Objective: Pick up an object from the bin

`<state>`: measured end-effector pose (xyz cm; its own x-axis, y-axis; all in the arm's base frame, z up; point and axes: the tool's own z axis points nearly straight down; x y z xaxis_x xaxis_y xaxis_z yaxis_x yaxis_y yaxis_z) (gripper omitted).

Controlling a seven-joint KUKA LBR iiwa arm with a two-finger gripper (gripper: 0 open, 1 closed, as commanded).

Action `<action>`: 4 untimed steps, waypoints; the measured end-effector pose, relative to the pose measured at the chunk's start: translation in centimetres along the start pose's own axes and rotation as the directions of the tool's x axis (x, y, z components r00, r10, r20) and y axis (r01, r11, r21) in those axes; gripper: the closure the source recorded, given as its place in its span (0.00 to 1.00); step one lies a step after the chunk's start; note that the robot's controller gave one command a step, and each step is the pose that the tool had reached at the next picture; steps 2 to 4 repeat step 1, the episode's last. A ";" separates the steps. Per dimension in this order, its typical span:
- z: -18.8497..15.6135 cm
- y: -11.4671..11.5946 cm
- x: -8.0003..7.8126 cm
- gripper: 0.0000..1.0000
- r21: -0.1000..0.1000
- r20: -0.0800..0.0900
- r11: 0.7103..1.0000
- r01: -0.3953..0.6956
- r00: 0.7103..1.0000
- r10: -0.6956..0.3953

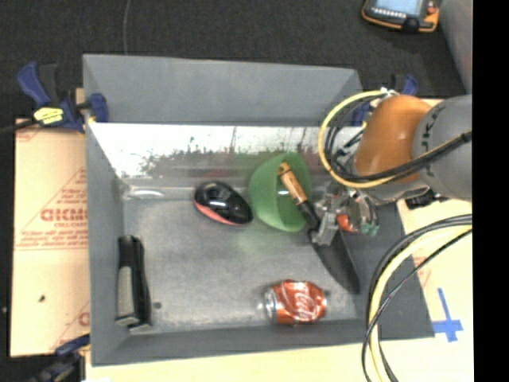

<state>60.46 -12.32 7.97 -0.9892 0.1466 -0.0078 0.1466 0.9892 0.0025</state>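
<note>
My gripper (pixel 329 218) is low at the bin's right side, right up against the right rim of a green bowl (pixel 272 197) that lies tipped toward the back wall. A brown-handled tool (pixel 292 187) with a dark front end rests in the bowl, its dark end pointing at the gripper. Whether the gripper touches the bowl or the tool is unclear. A black and red computer mouse (pixel 223 203) lies just left of the bowl.
A crushed red drinks can (pixel 296 302) lies at the front, below the gripper. A black stapler-like bar (pixel 131 281) stands along the left wall. A dark narrow shape (pixel 343 266) runs down the right wall under the gripper. The orange wrist cover and looping cables hang over the bin's right rim.
</note>
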 end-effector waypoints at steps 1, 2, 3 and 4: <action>0.0 0.0 0.0 1.00 0.000 0.000 1.000 0.000 1.000 0.000; 0.0 0.0 0.0 1.00 0.000 0.000 1.000 0.000 1.000 0.000; 0.0 0.0 0.0 1.00 0.000 0.000 1.000 0.000 1.000 0.000; 0.0 0.0 0.0 1.00 0.000 0.000 1.000 0.000 1.000 0.000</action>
